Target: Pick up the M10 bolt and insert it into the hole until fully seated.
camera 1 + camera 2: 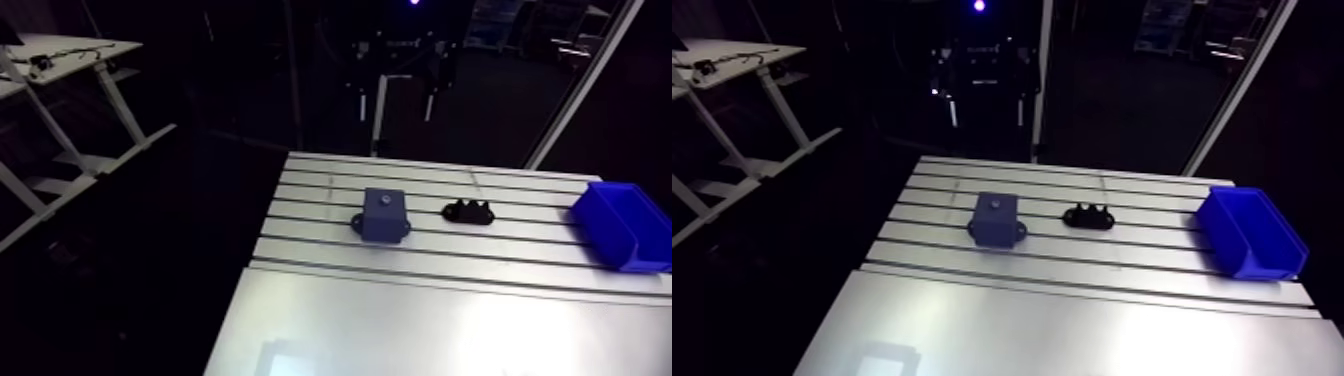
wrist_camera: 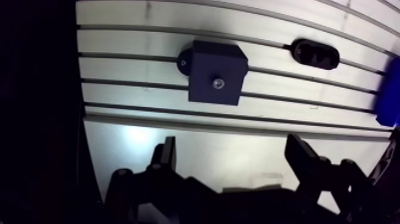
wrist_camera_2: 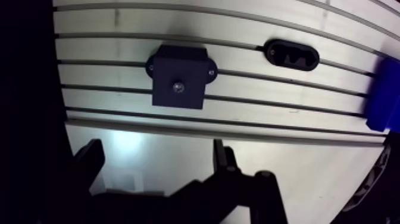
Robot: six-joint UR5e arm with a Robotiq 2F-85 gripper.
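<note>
A dark blue-grey block [image 2: 216, 72] with two mounting ears stands on the slotted table [image 1: 420, 320]. A small metallic bolt head [image 2: 218, 83] shows in the hole on the block's top face, also visible as a pale dot [image 1: 384, 199] in the arm view. In the wrist view my gripper [image 2: 233, 156] hangs above the smooth plate, short of the block, open, with nothing between its fingers [image 2: 167, 156]. The gripper shows at the top of the arm view.
A black holder [image 1: 470, 211] with notches lies on the slotted part to the right of the block. A blue bin [image 1: 620, 225] sits at the table's right edge. The table's left edge drops off into darkness.
</note>
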